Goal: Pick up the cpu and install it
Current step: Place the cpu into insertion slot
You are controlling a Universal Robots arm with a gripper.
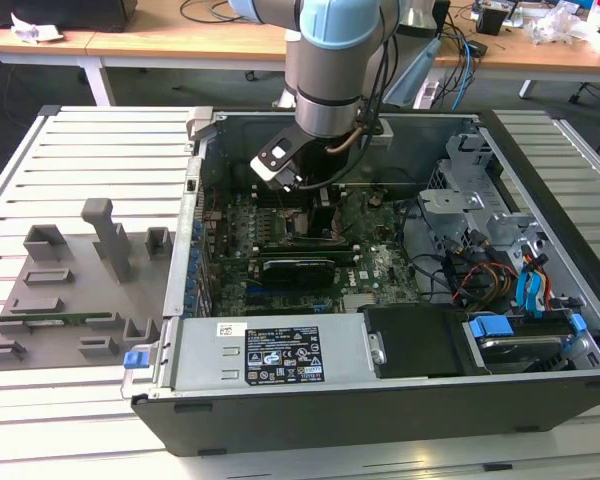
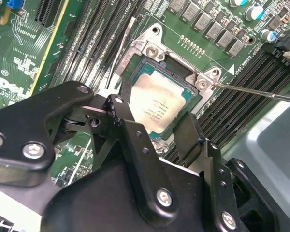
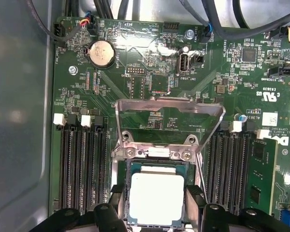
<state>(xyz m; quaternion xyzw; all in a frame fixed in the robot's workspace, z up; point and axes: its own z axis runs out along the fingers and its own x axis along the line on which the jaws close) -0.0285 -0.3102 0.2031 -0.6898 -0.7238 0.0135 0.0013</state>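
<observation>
In the exterior view, a grey fixture tray lies at the exterior view's left on a slatted table. Just beside it, toward the centre, the open computer case lies on its side. A labelled power supply sits along the case's near wall. The arm reaches down into the case over the motherboard, just behind a long black expansion card. At the exterior view's right, the case holds a metal drive cage and a bundle of coloured cables.

In both wrist views, the cpu lies flat in the socket frame on the motherboard, silvery top plate facing up. The gripper straddles it. Its two black fingers stand on opposite edges of the chip and appear to press against them, though the contact line itself is partly hidden by the finger bodies.

In the first wrist view, the load plate stands raised off the socket, hinged at the socket's edge. Rows of black memory slots flank the socket on both sides. A coin cell sits farther out on the board, well apart from the socket. In the second wrist view, a thin metal lever extends away from one corner of the socket frame.
</observation>
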